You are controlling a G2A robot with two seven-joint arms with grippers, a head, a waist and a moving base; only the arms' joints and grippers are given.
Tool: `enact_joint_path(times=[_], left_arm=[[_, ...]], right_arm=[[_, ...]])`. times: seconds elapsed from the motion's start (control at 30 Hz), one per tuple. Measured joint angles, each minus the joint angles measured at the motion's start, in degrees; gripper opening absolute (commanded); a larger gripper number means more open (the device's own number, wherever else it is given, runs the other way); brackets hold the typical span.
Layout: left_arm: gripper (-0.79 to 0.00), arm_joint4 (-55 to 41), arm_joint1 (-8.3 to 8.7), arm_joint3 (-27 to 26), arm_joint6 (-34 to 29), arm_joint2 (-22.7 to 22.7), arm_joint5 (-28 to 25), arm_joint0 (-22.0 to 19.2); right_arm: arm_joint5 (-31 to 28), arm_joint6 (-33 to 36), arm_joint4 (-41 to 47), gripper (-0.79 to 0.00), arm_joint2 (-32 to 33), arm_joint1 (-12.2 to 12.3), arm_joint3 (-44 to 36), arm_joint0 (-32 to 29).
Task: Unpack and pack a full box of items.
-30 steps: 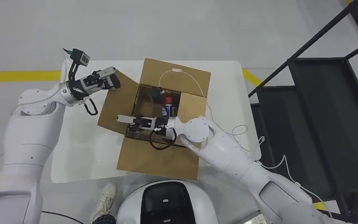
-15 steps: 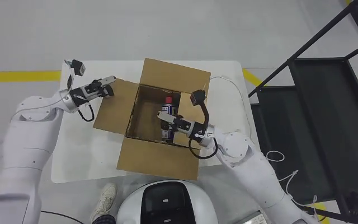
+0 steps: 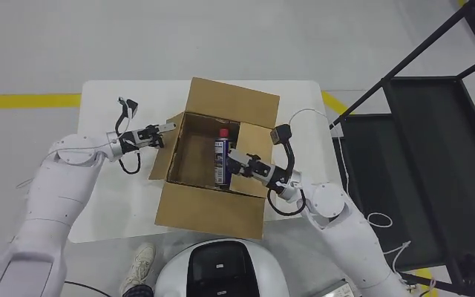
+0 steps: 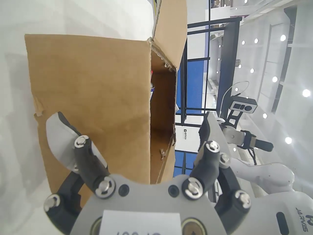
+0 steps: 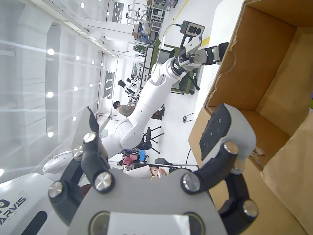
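Right gripper [image 3: 236, 161]: fingers apart, empty, over the box [image 3: 230, 98] by its right wall.
Spray can [image 3: 220, 154]: in the box, just beside that gripper, toward the left; long axis pointing away from the robot, red cap far.
Left gripper [image 3: 165, 131]: fingers apart, at the box's left side, farther off.
Count: one can, one box.

Brown cardboard box [image 3: 230, 100], three flaps open, the right one folded inward; red-capped dark spray can [image 3: 221, 157] inside.
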Motion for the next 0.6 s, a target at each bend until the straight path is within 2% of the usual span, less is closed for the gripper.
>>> enact_joint_path(times=[0.1,0.23,0.3,0.43,0.6], left_arm=[[0.0,-0.35,-0.01,0.74,-3.56,0.17,0.58,-1.26],[0.0,-4.82,0.96,0.33,-6.88,-3.86,0.04,-3.93],[0.0,-6.18,1.7,-2.34,-8.42,-6.23,-0.68,-4.73],[0.0,-5.92,2.54,-8.26,-10.09,-8.13,0.23,-4.57],[0.0,-6.53,1.91,-14.76,-9.34,-5.95,1.4,-4.48]], right_arm=[[-0.15,0.13,0.0,0.0,0.06,0.06,0.24,-0.2],[-0.64,0.5,0.13,0.0,0.74,0.21,0.43,-0.62],[-0.93,0.5,0.11,0.0,1.42,0.34,0.3,-1.12],[-1.8,0.37,0.71,0.0,2.87,0.57,0.16,-2.37],[-2.97,0.1,0.51,0.0,5.15,0.96,0.02,-4.4]])
